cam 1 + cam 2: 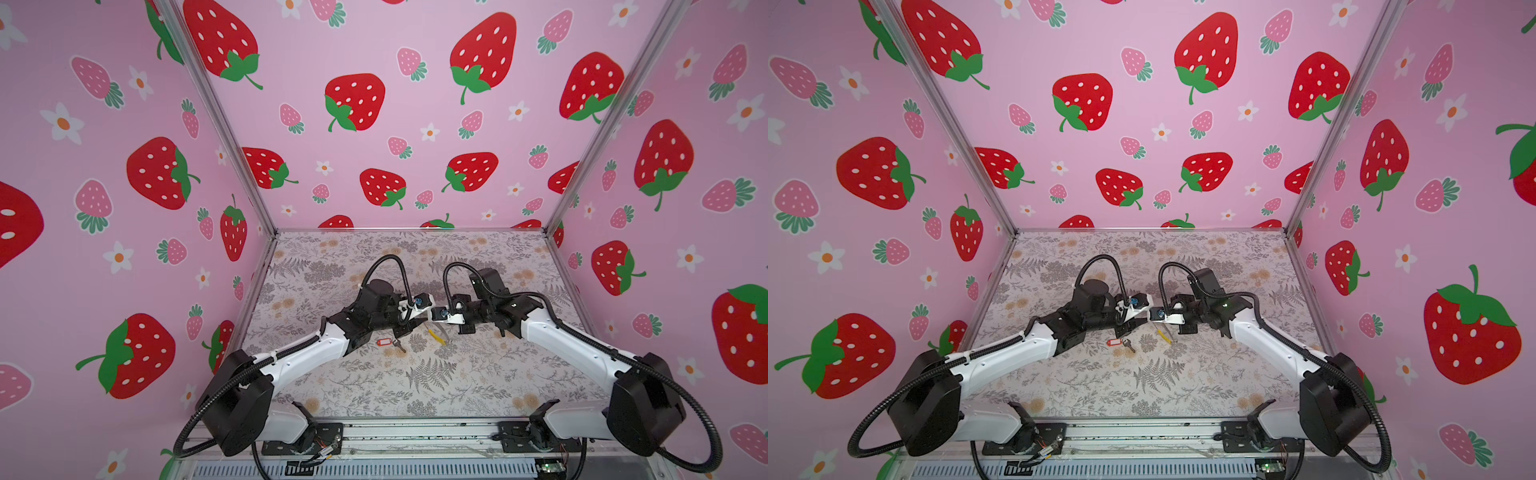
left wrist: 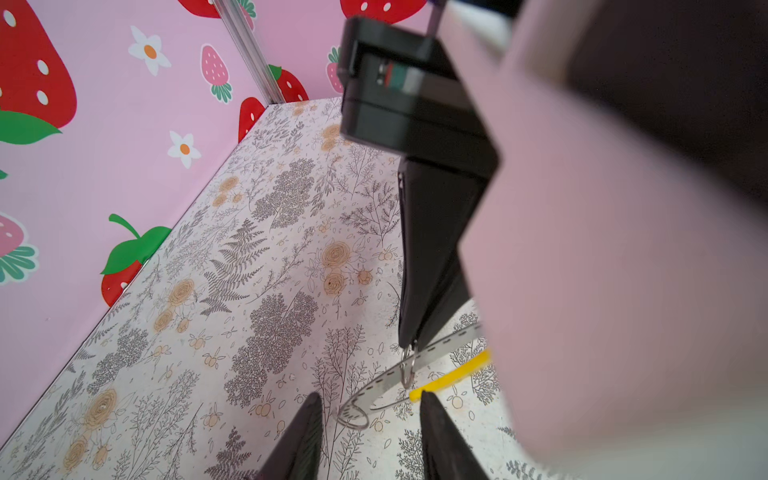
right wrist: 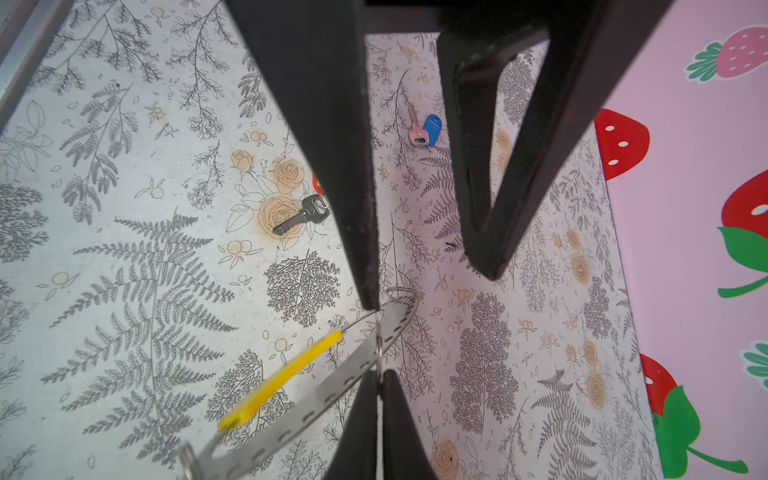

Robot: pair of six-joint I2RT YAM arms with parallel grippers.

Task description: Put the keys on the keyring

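You are viewing the task at its opening stage: neither key is sitting on the keyring [image 1: 437, 336], so both threadings are waiting to be done. The right gripper [image 3: 379, 374] is holding the keyring over the floral table [image 1: 374, 386] at mid-scene. Its fingers are pressing together on the small wire loop riding on the perforated grey band. The left gripper [image 2: 369, 395] is facing it from the left with its fingers spread, and the looped free end of the band is lying between them. You cannot tell whether either fingertip is touching it. In both top views the keyring is showing nearly edge-on, its long axis running from far-left to near-right, with the yellow segment lying along that line. The red-tagged key [image 1: 384, 343] is lying flat just left of the keyring. Its long axis is running roughly left to right, tag to the left and blade pointing diagonally to the near right. The blue-tagged key [image 3: 424, 131] is showing only in the right wrist view, flat on the table beyond the left gripper's fingers. The left arm is probably covering it in the top views.
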